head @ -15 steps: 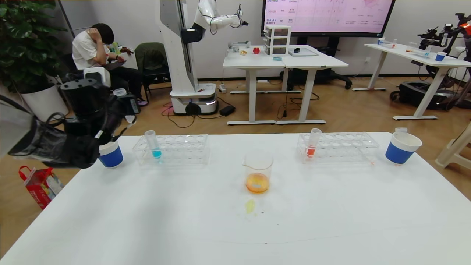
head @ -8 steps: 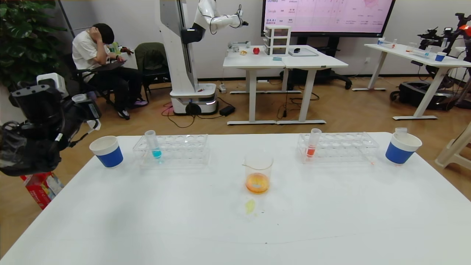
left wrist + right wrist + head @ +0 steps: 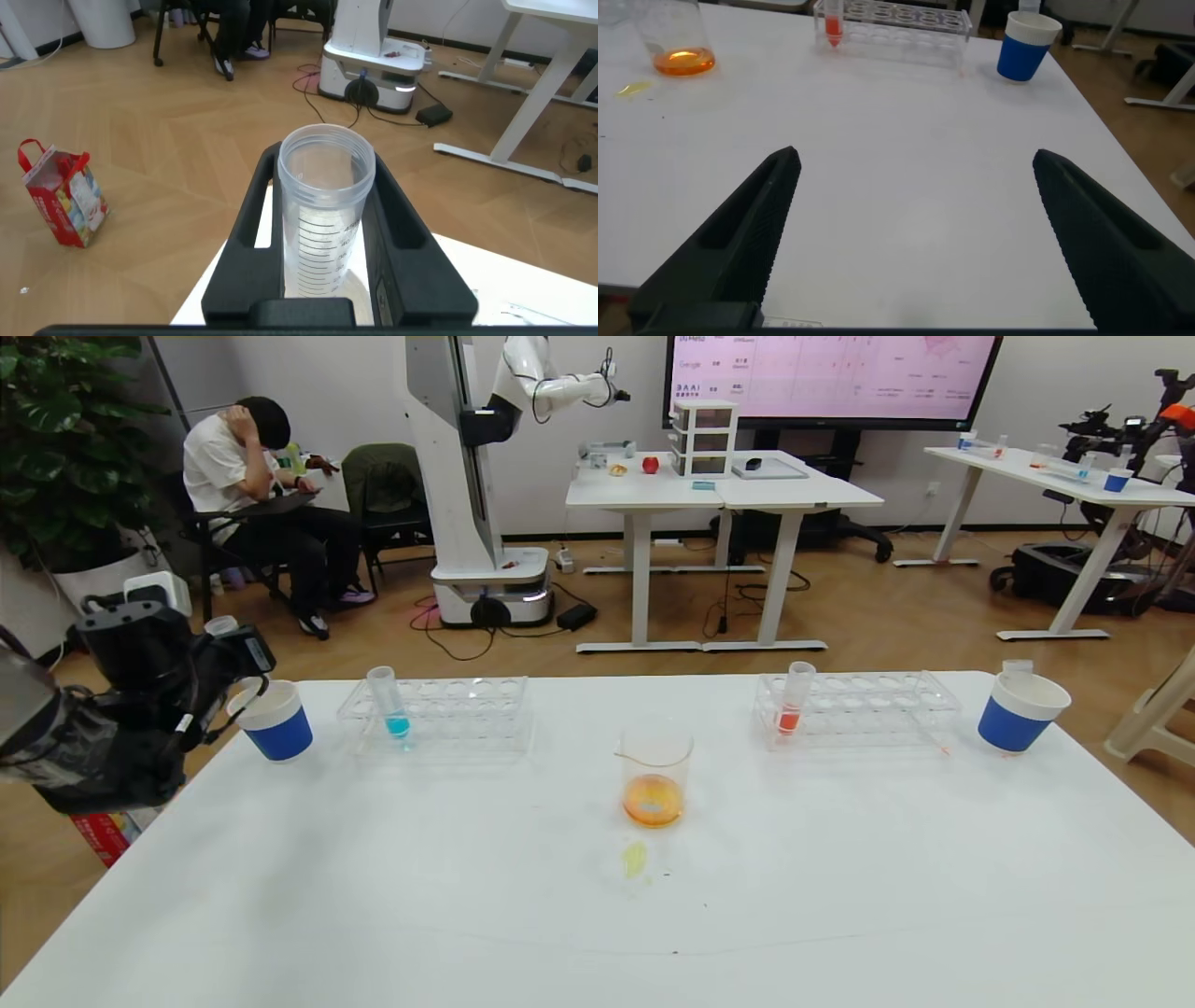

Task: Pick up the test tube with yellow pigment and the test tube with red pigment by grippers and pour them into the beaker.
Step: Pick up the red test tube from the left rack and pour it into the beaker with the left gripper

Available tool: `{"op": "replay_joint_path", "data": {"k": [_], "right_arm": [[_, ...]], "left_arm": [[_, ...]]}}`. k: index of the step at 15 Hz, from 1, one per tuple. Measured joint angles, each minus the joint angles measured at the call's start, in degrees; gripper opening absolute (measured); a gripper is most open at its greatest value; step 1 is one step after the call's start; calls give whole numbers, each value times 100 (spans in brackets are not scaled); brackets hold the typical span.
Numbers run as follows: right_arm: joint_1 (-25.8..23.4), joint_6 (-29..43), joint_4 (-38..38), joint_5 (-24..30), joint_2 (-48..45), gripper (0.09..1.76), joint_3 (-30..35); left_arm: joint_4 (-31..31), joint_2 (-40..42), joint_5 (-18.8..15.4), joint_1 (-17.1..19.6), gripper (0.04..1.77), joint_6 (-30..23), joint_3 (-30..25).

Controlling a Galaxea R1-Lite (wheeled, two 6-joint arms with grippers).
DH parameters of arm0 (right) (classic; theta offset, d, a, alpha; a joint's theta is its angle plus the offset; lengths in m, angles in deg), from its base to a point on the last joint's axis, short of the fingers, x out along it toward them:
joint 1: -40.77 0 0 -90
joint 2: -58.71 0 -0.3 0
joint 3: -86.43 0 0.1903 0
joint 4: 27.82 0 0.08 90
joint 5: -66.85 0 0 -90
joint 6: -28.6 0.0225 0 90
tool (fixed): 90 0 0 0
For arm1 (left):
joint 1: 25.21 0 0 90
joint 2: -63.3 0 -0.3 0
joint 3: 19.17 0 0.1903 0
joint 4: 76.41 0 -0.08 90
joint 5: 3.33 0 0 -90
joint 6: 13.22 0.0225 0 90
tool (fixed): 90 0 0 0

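Note:
My left gripper (image 3: 233,649) hangs off the table's left edge, just left of a blue cup (image 3: 273,721). It is shut on an empty clear graduated tube (image 3: 322,215), held upright; the gripper also shows in the left wrist view (image 3: 322,177). No tube with yellow liquid is in view. The red-pigment tube (image 3: 794,700) stands in the right rack (image 3: 868,709). The beaker (image 3: 653,775) stands mid-table with orange liquid at its bottom. My right gripper (image 3: 915,157) is open and empty low over the table's near right part; it is out of the head view.
A blue-liquid tube (image 3: 387,705) stands in the left rack (image 3: 448,714). A second blue cup (image 3: 1022,709) sits at the far right. A small yellow spill (image 3: 635,859) lies before the beaker. The right wrist view shows the beaker (image 3: 677,47) and red tube (image 3: 831,23) far off.
My left gripper, holding the empty tube, swung left from above the left blue cup to off the table, then came back a little right and lower beside the cup.

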Motion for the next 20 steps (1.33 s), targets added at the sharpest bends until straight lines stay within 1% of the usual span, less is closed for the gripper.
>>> {"op": "replay_joint_path", "data": {"k": [5, 7, 10, 11, 12, 14, 15, 16, 20], "right_arm": [[0, 0, 0, -2, 0, 174, 0], [0, 0, 0, 0, 0, 174, 0], [0, 0, 0, 0, 0, 174, 0], [0, 0, 0, -2, 0, 174, 0], [0, 0, 0, -2, 0, 174, 0], [0, 0, 0, -2, 0, 174, 0], [0, 0, 0, -2, 0, 174, 0], [0, 0, 0, 0, 0, 174, 0], [0, 0, 0, -2, 0, 174, 0]], "left_arm": [[100, -385, -2, -4, 49, -5, -43], [234, -444, -2, 0, 49, -24, -54], [240, -463, -2, 16, 49, -35, -59], [247, -463, -5, 18, 55, -35, -59], [262, -463, -5, 18, 78, -30, -61], [300, -451, -10, 21, 150, 6, -96], [301, -438, -13, 21, 169, 15, -113], [300, -416, -13, 16, 175, 17, -124], [249, -91, -33, -80, 175, 6, -78]]}}
